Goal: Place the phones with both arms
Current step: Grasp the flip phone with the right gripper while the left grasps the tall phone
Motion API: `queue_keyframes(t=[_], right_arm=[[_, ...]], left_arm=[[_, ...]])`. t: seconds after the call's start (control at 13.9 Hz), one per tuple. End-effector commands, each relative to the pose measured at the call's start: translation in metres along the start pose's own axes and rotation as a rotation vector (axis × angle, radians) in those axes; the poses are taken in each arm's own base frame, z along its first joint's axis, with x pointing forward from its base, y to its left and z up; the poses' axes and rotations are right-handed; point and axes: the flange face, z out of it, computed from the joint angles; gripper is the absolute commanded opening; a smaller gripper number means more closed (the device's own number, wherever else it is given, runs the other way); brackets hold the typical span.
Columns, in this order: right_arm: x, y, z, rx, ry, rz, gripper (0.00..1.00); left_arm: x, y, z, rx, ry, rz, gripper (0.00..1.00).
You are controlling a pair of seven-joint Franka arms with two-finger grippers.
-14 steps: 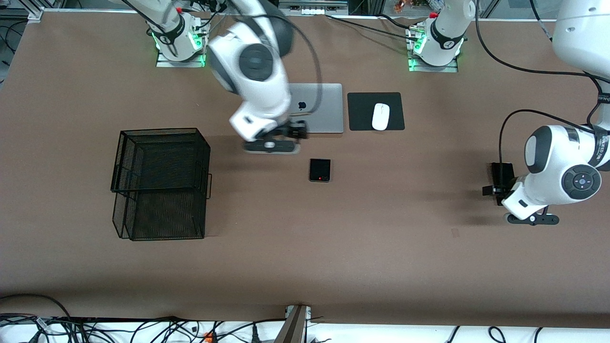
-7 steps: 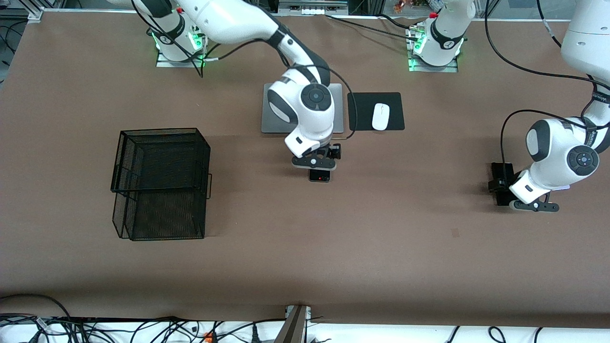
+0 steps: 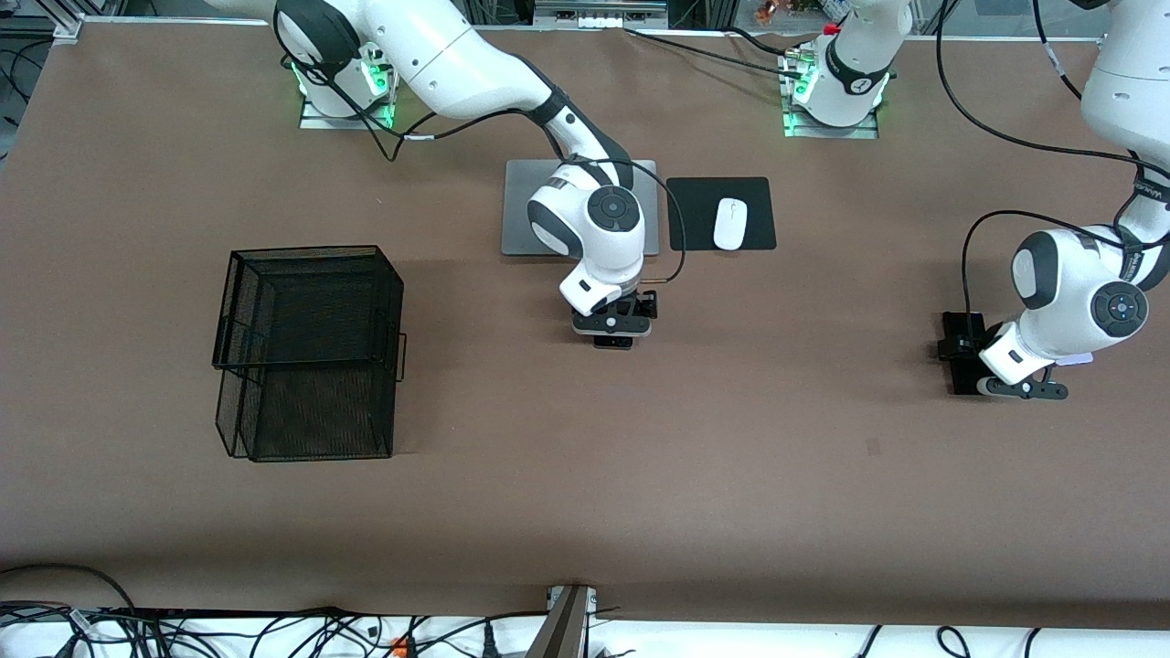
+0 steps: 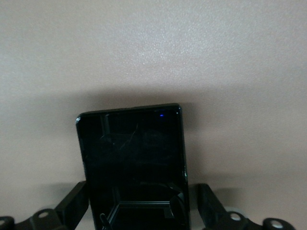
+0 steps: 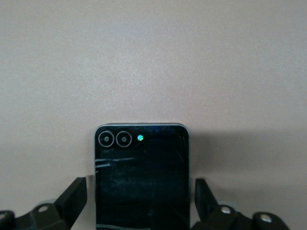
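Flip phone (image 5: 142, 179) black with twin lenses, right gripper (image 5: 139, 203) open astride it, left gripper (image 4: 136, 215) open astride long black slab (image 4: 133, 165)

A robotics lab is shown. A wide brown table (image 3: 731, 512) is framed by aluminium rails at 12 o'clock, where two bolted-down arm bases (image 3: 832, 87) are lit green. Loose cables (image 3: 274, 631) are heaped along the edge at 6 o'clock. An office desk is staged with a laptop (image 3: 521, 206), a mouse (image 3: 730, 223) and a mesh basket (image 3: 309, 352).
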Motion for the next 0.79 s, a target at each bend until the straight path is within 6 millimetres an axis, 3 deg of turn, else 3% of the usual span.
queue_keyframes(t=[0.0,0.14,0.22,0.29,0.43,0.5,0.58,0.72], right_arm=[[0.003,-0.006,-0.001,0.003,0.03,0.003,0.51],[0.01,-0.003,-0.007,-0.009,0.043,-0.009,0.08],[0.015,0.002,-0.014,-0.04,0.035,-0.005,0.0],[0.018,0.002,-0.029,-0.07,0.021,-0.001,0.0],[0.036,-0.004,-0.099,-0.101,0.016,0.019,0.0],[0.045,0.003,-0.126,-0.13,0.002,0.027,0.0],[0.057,0.017,-0.159,-0.149,-0.016,0.009,0.0],[0.09,0.065,-0.211,-0.162,-0.085,-0.02,0.0]], left_arm=[[0.0,-0.002,0.0,0.007,0.008,0.029,0.9],[0.003,-0.001,-0.003,0.01,0.011,0.03,0.48],[0.003,0.001,-0.006,0.011,0.007,0.034,0.39],[0.006,0.004,-0.01,0.014,0.009,0.039,0.36],[0.013,0.018,-0.027,0.002,-0.021,0.06,0.29],[0.016,0.017,-0.041,0.004,-0.041,0.056,0.29],[0.023,0.023,-0.054,0.001,-0.06,0.066,0.29],[0.04,0.039,-0.094,-0.011,-0.102,0.086,0.29]])
